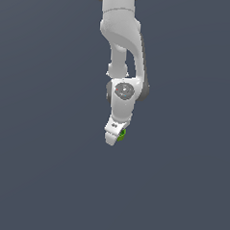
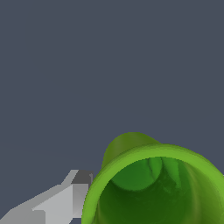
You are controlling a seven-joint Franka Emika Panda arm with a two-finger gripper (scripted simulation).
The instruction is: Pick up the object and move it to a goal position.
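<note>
The small bright green cup shows only as a sliver at the tip of my white gripper, which points downward in the middle of the exterior view. In the wrist view the cup is very close, with its open mouth and thick rim band facing the camera. One grey finger presses against the outside of the rim. The other finger is out of view beyond the cup. The gripper looks shut on the cup.
A plain dark grey-blue surface fills the background in both views. The white arm comes down from the top of the exterior view. No goal marker or other object shows.
</note>
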